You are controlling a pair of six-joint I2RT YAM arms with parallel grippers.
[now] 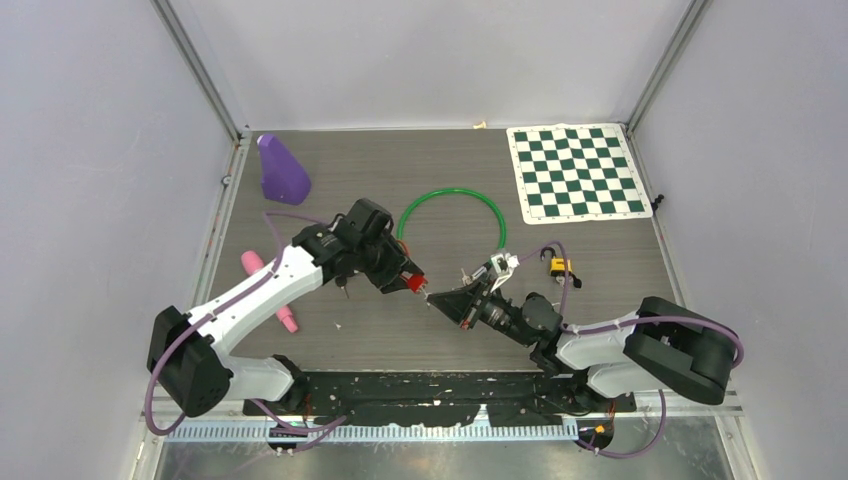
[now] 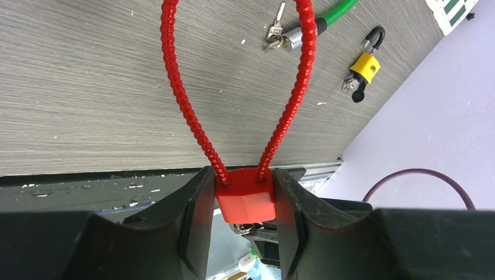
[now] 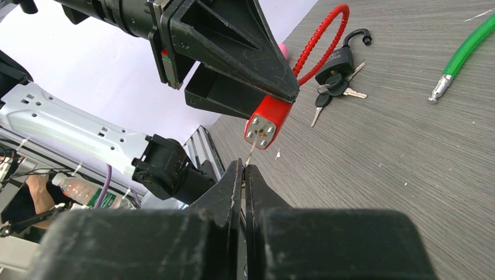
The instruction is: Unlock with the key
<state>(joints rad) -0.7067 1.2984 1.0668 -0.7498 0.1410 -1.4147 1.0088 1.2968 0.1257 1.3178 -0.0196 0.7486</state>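
Right gripper (image 3: 244, 175) is pinched fully shut on a thin silver metal key (image 3: 251, 153). The blade points up at the keyhole in the end face of the red plastic cable-lock body (image 3: 267, 121); can't tell how deep it sits. Left gripper (image 2: 244, 189) is partway open, clamped on that body's flat sides and holding it off the table, with the ribbed red cable loop (image 2: 187, 105) arching away. My guess: the key's tiny, slick and easy to bend, so twist gently. The body looks light and rigid, so the sides are the place to hold. A black metal padlock (image 3: 334, 61) lies beyond the body.
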